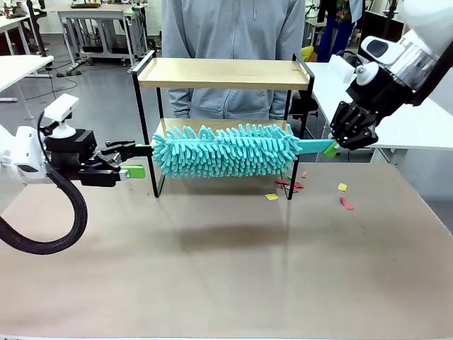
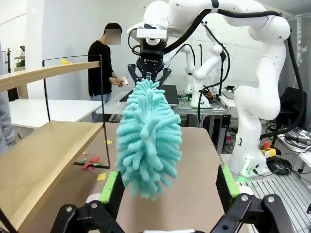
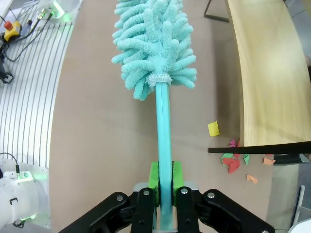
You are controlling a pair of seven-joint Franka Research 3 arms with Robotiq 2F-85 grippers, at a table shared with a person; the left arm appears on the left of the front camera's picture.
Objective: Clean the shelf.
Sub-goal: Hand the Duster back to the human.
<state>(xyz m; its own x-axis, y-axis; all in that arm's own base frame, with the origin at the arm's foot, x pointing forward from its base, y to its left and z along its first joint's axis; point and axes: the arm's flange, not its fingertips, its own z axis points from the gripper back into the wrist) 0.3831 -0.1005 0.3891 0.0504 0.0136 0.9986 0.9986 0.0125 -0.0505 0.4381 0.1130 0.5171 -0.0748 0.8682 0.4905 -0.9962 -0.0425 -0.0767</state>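
Right gripper (image 1: 330, 147) reaches steeply down, jaws clamped on the duster (image 1: 226, 150) handle. Left gripper (image 1: 131, 160) points sideways, jaws wide, the duster's fluffy tip just ahead of them, beside the shelf (image 1: 223, 73).

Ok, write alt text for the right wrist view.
The right tool is shut on the handle of a teal duster, which stretches away over the brown table. To the right, the shelf shows a bare wooden board, with coloured paper scraps on the table by its black frame.
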